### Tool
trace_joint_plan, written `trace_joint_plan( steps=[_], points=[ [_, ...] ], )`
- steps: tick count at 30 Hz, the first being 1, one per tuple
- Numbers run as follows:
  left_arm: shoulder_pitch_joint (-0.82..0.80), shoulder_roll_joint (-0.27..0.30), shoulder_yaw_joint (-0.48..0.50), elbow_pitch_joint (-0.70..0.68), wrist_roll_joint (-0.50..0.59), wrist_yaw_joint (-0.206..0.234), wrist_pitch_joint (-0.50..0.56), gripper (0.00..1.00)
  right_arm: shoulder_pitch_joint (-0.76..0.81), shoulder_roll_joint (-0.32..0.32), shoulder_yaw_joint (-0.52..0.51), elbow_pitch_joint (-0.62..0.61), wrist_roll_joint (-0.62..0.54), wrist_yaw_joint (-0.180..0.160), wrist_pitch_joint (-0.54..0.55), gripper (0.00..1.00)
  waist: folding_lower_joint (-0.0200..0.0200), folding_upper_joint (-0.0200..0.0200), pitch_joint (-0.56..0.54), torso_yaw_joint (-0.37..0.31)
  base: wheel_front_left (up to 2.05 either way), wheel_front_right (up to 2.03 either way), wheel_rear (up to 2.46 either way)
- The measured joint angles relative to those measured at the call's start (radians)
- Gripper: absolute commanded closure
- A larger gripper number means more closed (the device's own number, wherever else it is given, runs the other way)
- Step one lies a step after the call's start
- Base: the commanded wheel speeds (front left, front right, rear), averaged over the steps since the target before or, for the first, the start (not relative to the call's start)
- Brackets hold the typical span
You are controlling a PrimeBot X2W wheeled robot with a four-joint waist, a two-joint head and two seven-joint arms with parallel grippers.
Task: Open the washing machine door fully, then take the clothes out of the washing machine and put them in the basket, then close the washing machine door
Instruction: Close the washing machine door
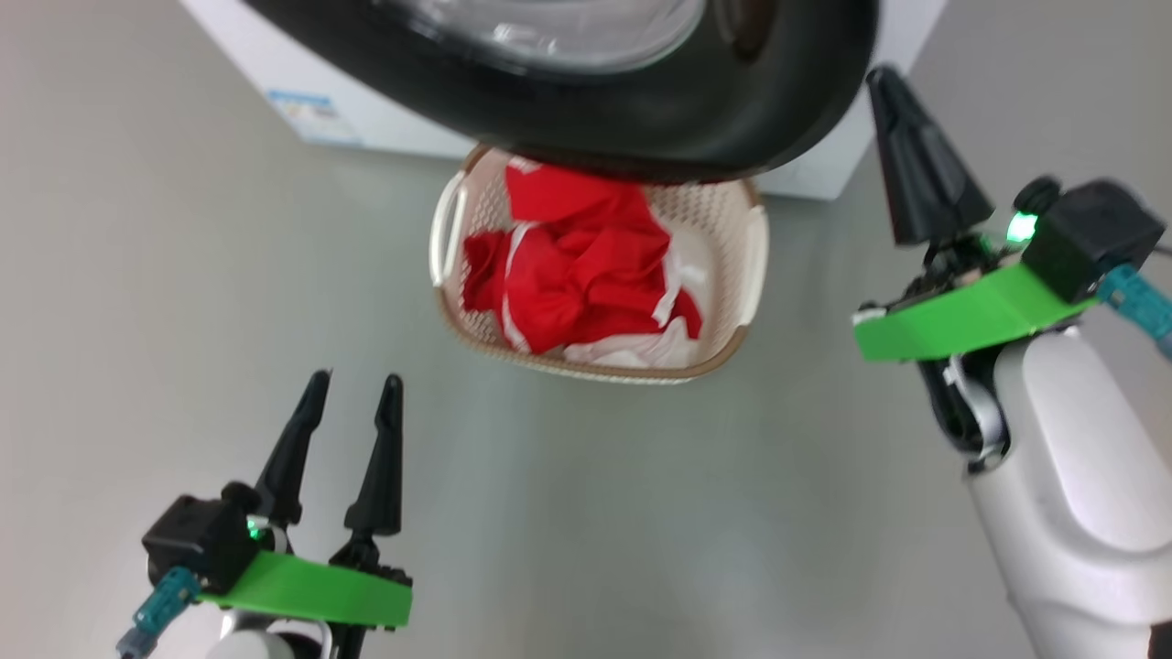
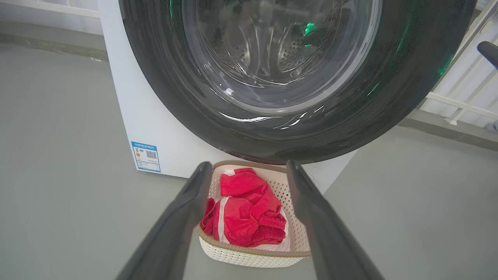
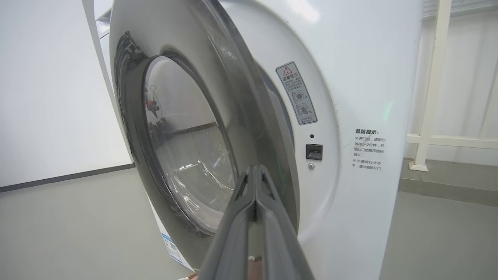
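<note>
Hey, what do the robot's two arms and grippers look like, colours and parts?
Both the left gripper and right gripper have two long, black, tapering fingers. Behind each sits a flat bright green plate, a black boxy module with a small green light, and a teal cable connector. The right forearm is a smooth, glossy white shell.

Left pincer (image 1: 357, 377) and right pincer (image 1: 881, 78): black tapered fingers (image 1: 377, 476) are mounted on green plates (image 1: 311, 590); the forearm shell (image 1: 1071, 476) is finished glossy white.
</note>
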Motion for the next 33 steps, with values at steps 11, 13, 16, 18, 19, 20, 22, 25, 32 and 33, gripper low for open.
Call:
trace_joint_plan(
  steps=[11,13,16,18,19,20,22,25,32,33],
  points=[
    [-0.069,-0.011,-0.024,-0.002,-0.027,0.0,0.0,0.0,-0.111,-0.015,-0.049,0.017,-0.003,0.003,-0.001,1.0,0.0,0.0,0.12,0.083,0.0,0.0,0.0],
    [-0.083,-0.011,-0.026,-0.002,-0.034,0.0,0.0,0.0,-0.138,-0.017,-0.058,0.021,-0.003,0.003,-0.001,1.0,0.0,0.0,0.141,0.092,0.0,0.0,0.0],
    [-0.107,-0.014,-0.038,-0.003,-0.048,0.0,0.0,0.0,-0.174,-0.022,-0.065,0.027,-0.006,0.003,-0.001,1.0,0.0,0.0,0.17,0.105,0.0,0.0,0.0],
    [-0.118,-0.016,-0.046,-0.004,-0.055,0.0,0.0,0.0,-0.196,-0.025,-0.077,0.031,-0.006,0.004,-0.001,1.0,0.0,0.0,0.187,0.114,0.0,0.0,0.0],
    [-0.123,-0.017,-0.05,-0.004,-0.058,0.0,0.0,0.0,-0.207,-0.026,-0.084,0.033,-0.006,0.006,-0.001,1.0,0.0,0.0,0.195,0.119,0.0,0.0,0.0],
    [-0.129,-0.017,-0.054,-0.006,-0.058,0.0,0.0,0.0,-0.219,-0.03,-0.09,0.035,-0.006,0.006,-0.001,1.0,0.0,0.0001,0.202,0.124,0.0,0.0,0.0],
    [-0.135,-0.017,-0.061,-0.011,-0.066,0.0,0.0,0.0,-0.244,-0.034,-0.102,0.038,-0.006,0.006,-0.001,1.0,0.0,0.0,0.216,0.134,0.0,0.0,0.0],
    [-0.143,-0.018,-0.07,-0.015,-0.078,0.0,0.0,0.0,-0.268,-0.035,-0.117,0.041,-0.008,0.006,-0.001,1.0,0.0,0.0,0.229,0.144,0.0,0.0,0.0],
    [-0.172,-0.024,-0.078,-0.031,-0.093,0.0,0.0,0.0,-0.356,-0.035,-0.146,0.047,-0.039,0.008,-0.001,1.0,0.0,0.0,0.277,0.165,0.0,0.0,0.0],
    [-0.176,-0.024,-0.079,-0.032,-0.093,0.0,0.0,0.0,-0.365,-0.035,-0.152,0.047,-0.041,0.009,-0.001,1.0,0.0,0.0,0.282,0.167,0.0,0.0,0.0]
  ],
)
